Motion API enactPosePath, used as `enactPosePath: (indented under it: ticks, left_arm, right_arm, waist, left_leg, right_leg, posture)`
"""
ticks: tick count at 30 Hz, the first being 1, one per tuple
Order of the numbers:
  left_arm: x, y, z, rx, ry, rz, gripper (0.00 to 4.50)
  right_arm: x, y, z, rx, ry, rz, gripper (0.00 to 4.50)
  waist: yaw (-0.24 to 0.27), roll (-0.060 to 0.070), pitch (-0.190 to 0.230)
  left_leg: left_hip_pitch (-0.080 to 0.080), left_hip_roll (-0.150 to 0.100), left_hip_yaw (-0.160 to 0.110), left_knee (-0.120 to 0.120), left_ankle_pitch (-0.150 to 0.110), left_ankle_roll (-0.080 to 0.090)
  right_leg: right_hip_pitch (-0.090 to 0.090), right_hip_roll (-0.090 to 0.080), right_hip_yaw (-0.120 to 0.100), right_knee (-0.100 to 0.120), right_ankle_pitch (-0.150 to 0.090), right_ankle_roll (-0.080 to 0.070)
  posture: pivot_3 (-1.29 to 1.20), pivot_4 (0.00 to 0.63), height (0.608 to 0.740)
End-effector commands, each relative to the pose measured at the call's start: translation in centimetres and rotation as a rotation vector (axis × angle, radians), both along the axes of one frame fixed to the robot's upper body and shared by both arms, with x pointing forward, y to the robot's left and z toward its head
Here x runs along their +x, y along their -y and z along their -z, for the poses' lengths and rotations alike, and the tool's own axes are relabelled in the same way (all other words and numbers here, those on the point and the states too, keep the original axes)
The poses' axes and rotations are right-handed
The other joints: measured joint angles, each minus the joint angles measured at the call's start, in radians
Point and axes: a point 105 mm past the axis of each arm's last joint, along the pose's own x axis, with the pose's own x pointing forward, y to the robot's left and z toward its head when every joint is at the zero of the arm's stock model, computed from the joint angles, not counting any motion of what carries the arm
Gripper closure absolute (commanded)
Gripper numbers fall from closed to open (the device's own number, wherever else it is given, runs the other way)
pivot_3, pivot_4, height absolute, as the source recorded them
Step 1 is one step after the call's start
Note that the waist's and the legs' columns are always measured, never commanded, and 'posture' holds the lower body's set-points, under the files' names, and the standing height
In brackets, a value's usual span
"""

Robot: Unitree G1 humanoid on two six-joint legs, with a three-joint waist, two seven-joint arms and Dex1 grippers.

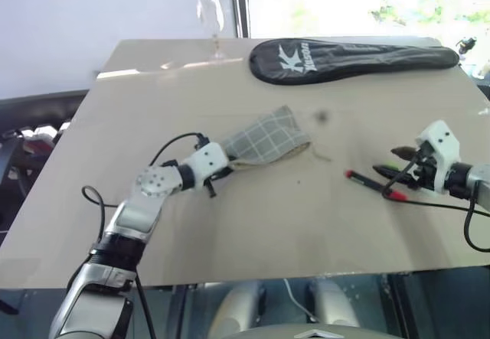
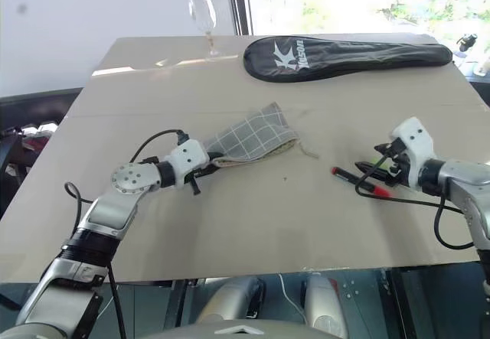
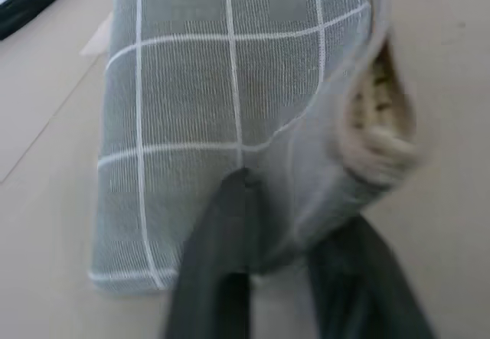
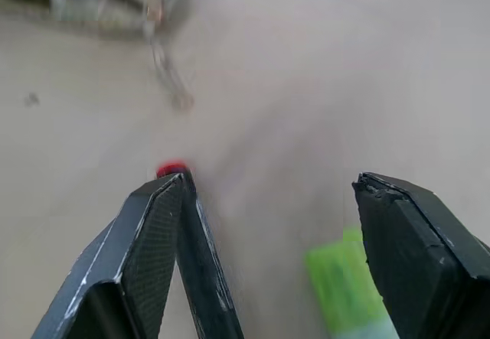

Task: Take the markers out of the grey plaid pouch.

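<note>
The grey plaid pouch (image 1: pixel 268 138) lies flat near the table's middle, its open mouth with yellowish lining (image 3: pixel 379 102) facing me. My left gripper (image 1: pixel 220 174) is at the pouch's left end, nearly closed, pinching the edge of the fabric between its fingers. The slim red marker (image 1: pixel 374 184) lies on the table to the right of the pouch. The light green highlighter (image 4: pixel 344 285) lies beside it, partly hidden by my right gripper (image 4: pixel 272 182). That gripper hovers over both markers, open wide and holding nothing.
A long black racket cover (image 1: pixel 344 57) lies across the table's far side, with a wine glass (image 1: pixel 212 17) standing to its left. The pouch's zipper pull (image 4: pixel 164 63) trails on the table toward the markers. The table's right edge is close to my right arm.
</note>
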Motion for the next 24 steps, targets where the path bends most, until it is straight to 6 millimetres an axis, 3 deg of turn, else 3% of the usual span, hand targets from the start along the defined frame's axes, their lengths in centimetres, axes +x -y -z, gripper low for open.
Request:
enactPosePath:
  ticks: [1, 3, 5, 9, 12, 18, 24]
  left_arm:
    - [0.5, -1.7, -1.7, 0.005, 0.100, -0.072, 1.53]
    - [0.8, -2.8, -1.6, 0.013, 0.114, -0.122, 0.54]
    - [1.0, -3.4, -1.6, 0.013, 0.131, -0.152, 0.05]
    - [1.0, -4.9, -1.3, 0.013, 0.133, -0.211, 0.05]
    - [-0.2, -5.5, -1.0, -0.058, 0.057, -0.206, 0.05]
    - [-6.5, -6.2, 0.8, -0.202, -0.257, -0.170, 0.05]
    - [-10.8, -6.9, 2.2, -0.288, -0.409, -0.224, 0.05]
  right_arm:
    - [-1.2, -0.8, -1.0, 0.037, 0.026, -0.039, 0.85]
    - [-1.9, -0.9, -0.3, 0.041, 0.002, -0.044, 0.85]
    - [-2.3, -1.1, 0.0, 0.054, -0.008, -0.048, 0.85]
    - [-4.0, -2.3, 0.0, 0.131, -0.036, -0.112, 0.85]
    - [-5.9, -2.6, 0.6, 0.166, -0.085, -0.170, 0.85]
    - [-8.6, -0.6, 2.4, 0.219, -0.096, -0.154, 0.85]
    - [-10.5, 2.4, 4.6, 0.185, -0.100, -0.127, 0.85]
  waist:
    - [0.001, 0.000, 0.000]
    - [0.001, 0.000, 0.000]
    - [-0.001, 0.000, 0.000]
    - [-0.003, 0.000, 0.000]
    - [-0.003, 0.000, 0.000]
    - [-0.007, 0.001, 0.000]
    - [0.000, 0.003, 0.000]
  left_leg:
    - [0.000, 0.000, 0.000, 0.000, 0.000, 0.000]
    - [0.000, 0.000, -0.001, 0.000, 0.000, 0.000]
    - [0.000, 0.000, -0.001, 0.000, 0.000, 0.000]
    - [0.001, 0.000, 0.000, 0.000, 0.000, 0.000]
    - [0.001, 0.000, -0.001, 0.000, 0.000, 0.000]
    - [0.001, 0.001, 0.001, -0.001, -0.001, 0.001]
    - [0.007, 0.001, 0.001, -0.002, -0.004, 0.006]
  right_leg:
    - [0.000, 0.000, 0.000, 0.000, 0.000, 0.000]
    - [0.000, 0.000, 0.000, 0.000, 0.000, 0.000]
    - [0.000, 0.000, 0.000, 0.000, 0.000, 0.000]
    - [0.000, 0.000, 0.000, 0.001, 0.000, 0.000]
    - [0.000, 0.000, 0.000, 0.001, 0.000, 0.000]
    - [0.001, 0.000, 0.004, -0.001, 0.000, 0.000]
    - [0.005, 0.000, 0.004, 0.000, 0.000, 0.000]
  posture:
    - [0.00, 0.150, 0.740]
    - [0.00, 0.150, 0.740]
    - [0.00, 0.150, 0.740]
    - [0.00, 0.150, 0.740]
    - [0.00, 0.150, 0.740]
    - [0.00, 0.150, 0.740]
    - [0.00, 0.150, 0.740]
